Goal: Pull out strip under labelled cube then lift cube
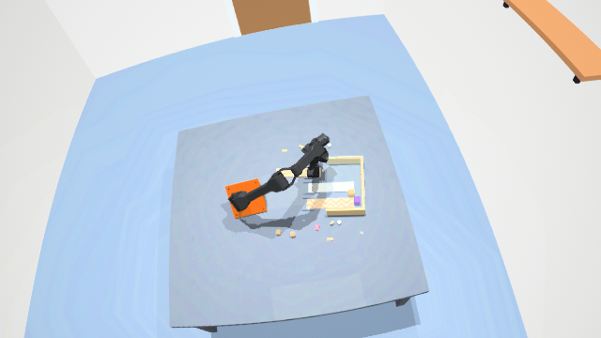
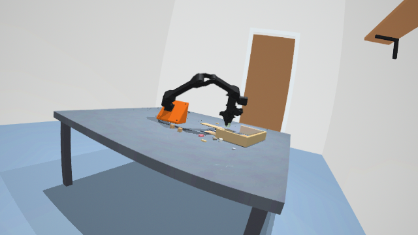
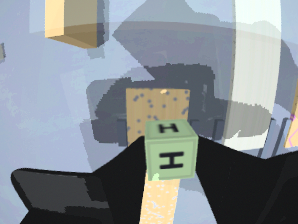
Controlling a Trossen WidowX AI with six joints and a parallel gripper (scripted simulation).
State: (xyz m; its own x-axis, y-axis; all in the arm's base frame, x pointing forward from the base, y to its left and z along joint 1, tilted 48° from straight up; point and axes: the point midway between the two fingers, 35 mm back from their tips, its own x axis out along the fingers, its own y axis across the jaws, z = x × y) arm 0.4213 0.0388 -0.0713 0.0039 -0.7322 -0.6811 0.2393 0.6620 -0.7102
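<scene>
The green cube (image 3: 171,159) (image 2: 229,125) with a black H is between the fingers of my gripper (image 3: 166,140) (image 2: 228,125) (image 1: 314,174), which is shut on it. The cube appears a little above the speckled tan strip (image 3: 156,105) (image 1: 292,173) (image 2: 209,125). That strip lies outside the tray, its end showing beyond the cube in the wrist view. A white strip (image 1: 331,187) (image 3: 255,75) and a zigzag-patterned strip (image 1: 329,203) reach into the tray. My fingers hide the cube's sides.
The wooden-walled tray (image 1: 362,174) (image 2: 232,138) holds an orange cube (image 1: 351,192) and a purple cube (image 1: 357,200) at its far end. Small loose pieces, including a pink one (image 1: 317,227) (image 2: 201,135), lie beside the tray. Thin dark rails flank the strips.
</scene>
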